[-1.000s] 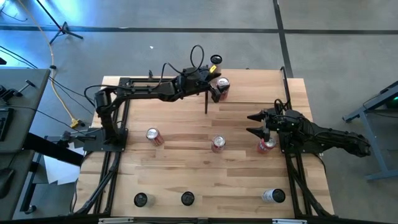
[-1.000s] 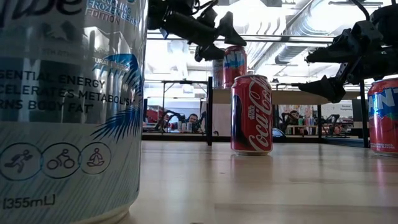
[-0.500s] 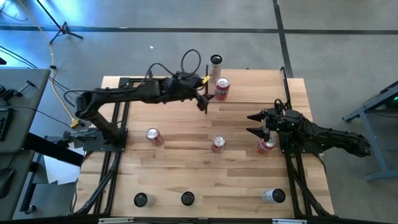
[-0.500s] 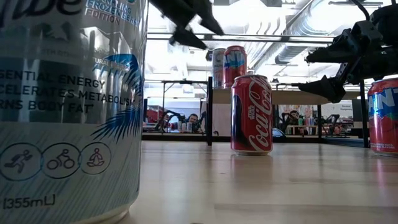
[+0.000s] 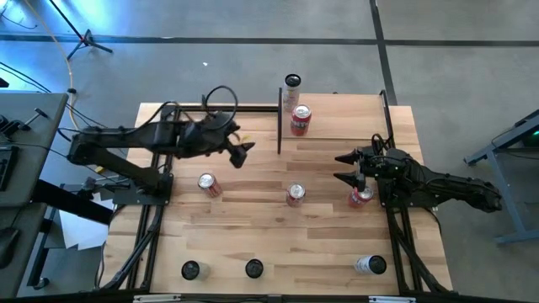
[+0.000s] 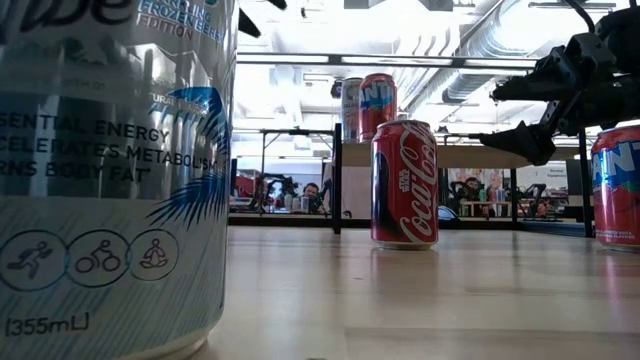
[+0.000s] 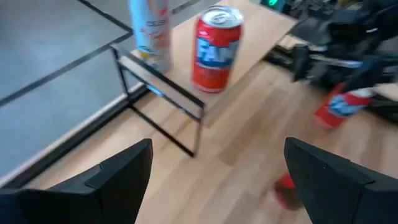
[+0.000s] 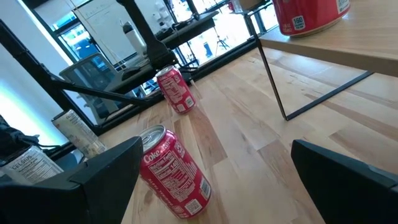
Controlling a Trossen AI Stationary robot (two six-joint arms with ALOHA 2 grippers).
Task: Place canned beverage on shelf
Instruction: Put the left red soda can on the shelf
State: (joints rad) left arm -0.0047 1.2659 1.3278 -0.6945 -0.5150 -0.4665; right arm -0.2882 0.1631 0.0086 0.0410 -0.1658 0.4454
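Observation:
The shelf (image 5: 345, 118) stands at the table's far middle; it also shows in the left wrist view (image 7: 264, 28). A red can (image 5: 301, 119) stands upright on its board near the left end, and shows in the left wrist view (image 7: 214, 48). A slim white can (image 5: 291, 87) stands just behind it. My left gripper (image 5: 240, 154) is open and empty, left of the shelf and above the table. My right gripper (image 5: 347, 167) is open and empty, hovering just beyond a red can (image 5: 360, 196) at the table's right.
Red cans stand on the table at left (image 5: 208, 184) and middle (image 5: 295, 194). Three more cans stand along the near edge, two dark-topped (image 5: 191, 269) (image 5: 253, 268) and one white (image 5: 369, 265). The shelf's black upright (image 5: 279, 118) stands between my left gripper and the red can.
My left gripper has drawn back from the red can on the shelf, going toward the table's left edge and a little nearer. The red can stays upright on the shelf.

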